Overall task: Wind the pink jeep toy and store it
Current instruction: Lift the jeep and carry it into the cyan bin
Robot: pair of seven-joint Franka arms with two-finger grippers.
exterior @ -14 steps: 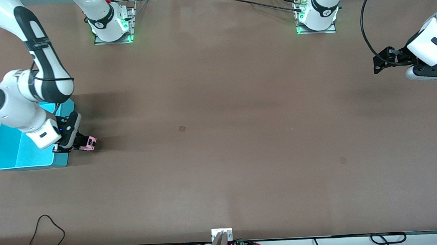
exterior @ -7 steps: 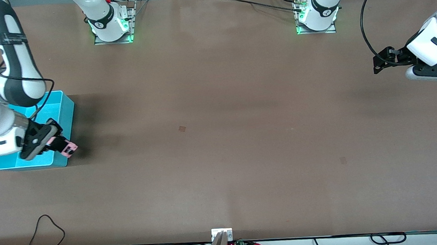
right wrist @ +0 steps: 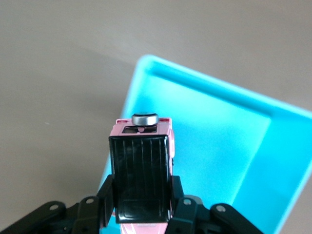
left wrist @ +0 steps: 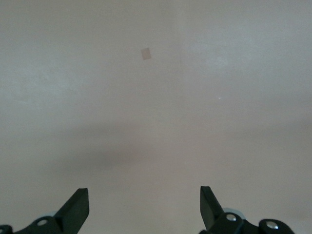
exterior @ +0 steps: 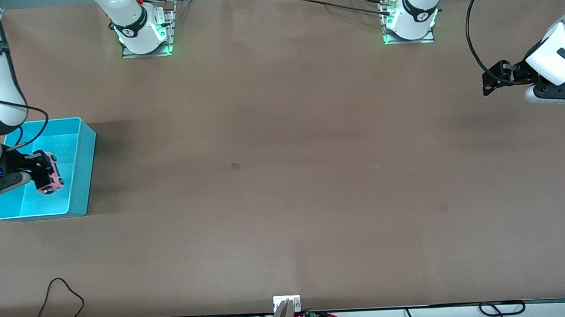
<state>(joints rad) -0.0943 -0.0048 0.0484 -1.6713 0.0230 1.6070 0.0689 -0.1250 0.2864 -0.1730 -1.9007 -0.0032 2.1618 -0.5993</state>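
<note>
The right claw was closed on the pink jeep toy, one finger on each flank of the body; claw and toy were held in the air over the turquoise bin, above the part of its interior toward the rim that faces the middle of the tabletop. In the right wrist view the pink jeep toy showed its black ribbed roof between the fingers, with a round silver-grey disc at one end of the pale-pink body; the bin's floor and walls lay below it. The bin stood at the right arm's end of the tabletop.

The left arm waited at its own end of the tabletop; the left claw was raised over bare surface, its fingers spread wide apart and gripping nothing. The left wrist view showed both fingertips set far apart above the bare tabletop; a small square patch marked that surface.
</note>
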